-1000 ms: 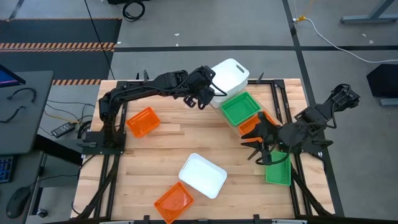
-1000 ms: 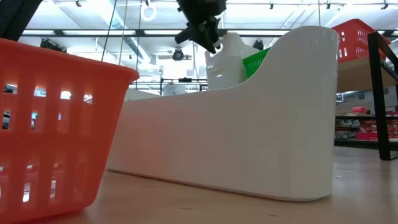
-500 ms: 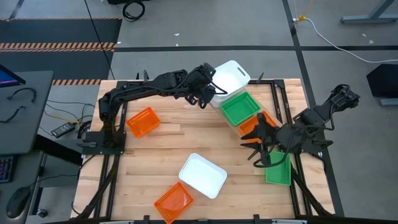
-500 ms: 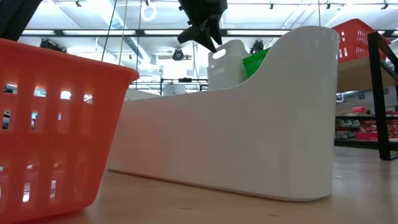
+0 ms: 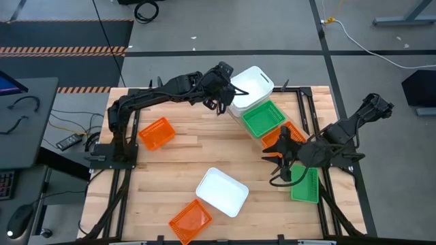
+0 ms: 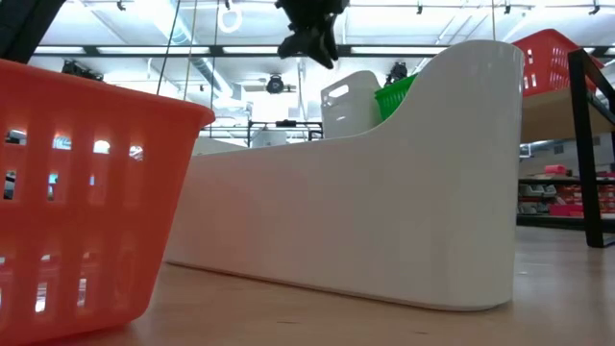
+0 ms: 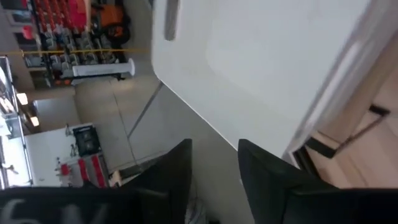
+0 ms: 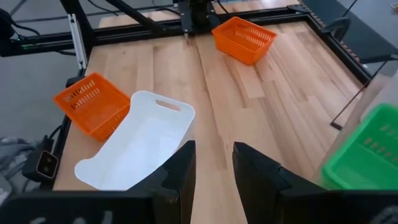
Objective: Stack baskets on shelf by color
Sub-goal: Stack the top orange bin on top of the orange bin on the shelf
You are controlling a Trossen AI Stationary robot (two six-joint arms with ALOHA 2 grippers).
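Note:
On the slanted shelf [image 6: 555, 104] a white basket [image 5: 253, 83] [image 6: 348, 101], a green basket [image 5: 263, 119] and an orange basket [image 5: 276, 138] stand side by side in a row. My left gripper [image 5: 223, 101] [image 6: 309, 48] hangs open just above and beside the white basket's rim [image 7: 261, 62], clear of it. My right gripper [image 5: 271, 167] [image 8: 214, 149] is open over the table's right part, between the shelf and a green basket [image 5: 305, 185] lying on the tabletop. It touches nothing.
On the tabletop lie a white basket [image 5: 221, 192] [image 8: 137, 143], an orange one [image 5: 189, 221] [image 8: 93, 106] at the near edge and another orange one [image 5: 157, 133] [image 8: 245, 37] at the left. Bare planks lie in the middle. Black frame rails edge the table.
My left gripper has let go of the white basket's rim and risen a little toward the far edge. The white basket, held tilted and higher a second ago, has sunk down onto the shelf beside the green one. My right gripper has sunk slightly.

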